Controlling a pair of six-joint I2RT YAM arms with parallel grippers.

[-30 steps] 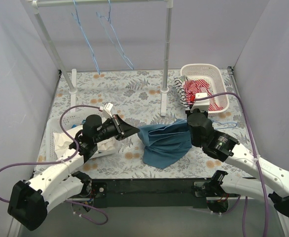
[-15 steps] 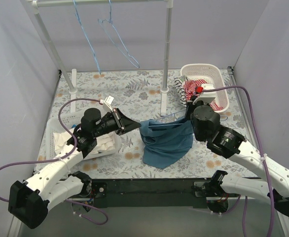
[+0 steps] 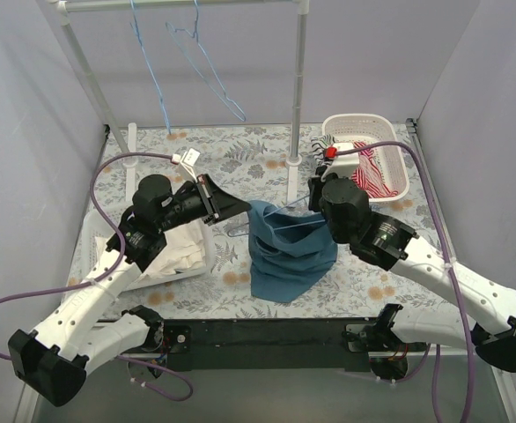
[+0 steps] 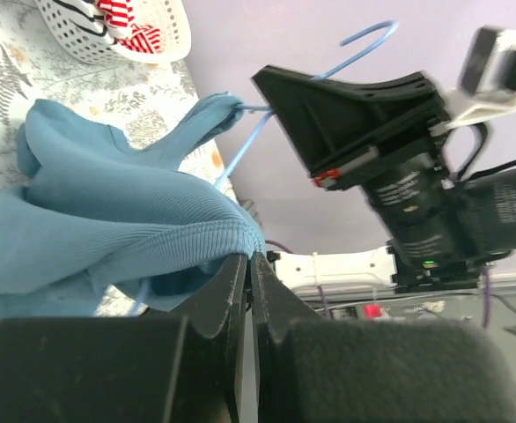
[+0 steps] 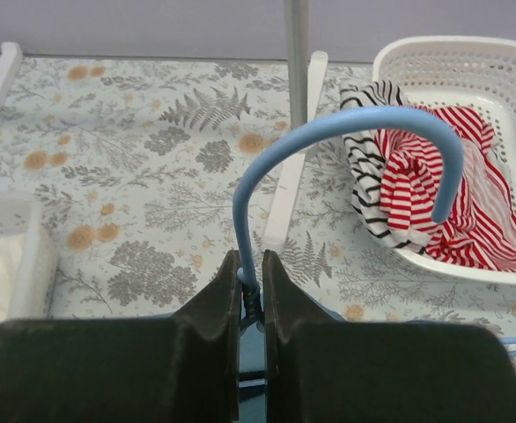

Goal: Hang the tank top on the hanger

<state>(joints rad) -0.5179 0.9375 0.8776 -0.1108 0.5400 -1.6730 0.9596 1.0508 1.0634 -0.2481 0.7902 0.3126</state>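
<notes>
Now | L jaws clamped: tank top [image 4: 108,207] | R jaws clamped: hanger [image 5: 364,115] neck

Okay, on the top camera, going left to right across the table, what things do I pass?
white cloth → tank top → red-and-white striped garment

Bare desk [image 3: 240,159] lies open behind the left hand [image 4: 249,269]. The rack post [image 3: 298,115] stands just behind the right hand [image 5: 251,286], with a white basket [image 3: 355,118] beside it. The tank top [image 3: 284,251] fills the gap between the hands.
</notes>
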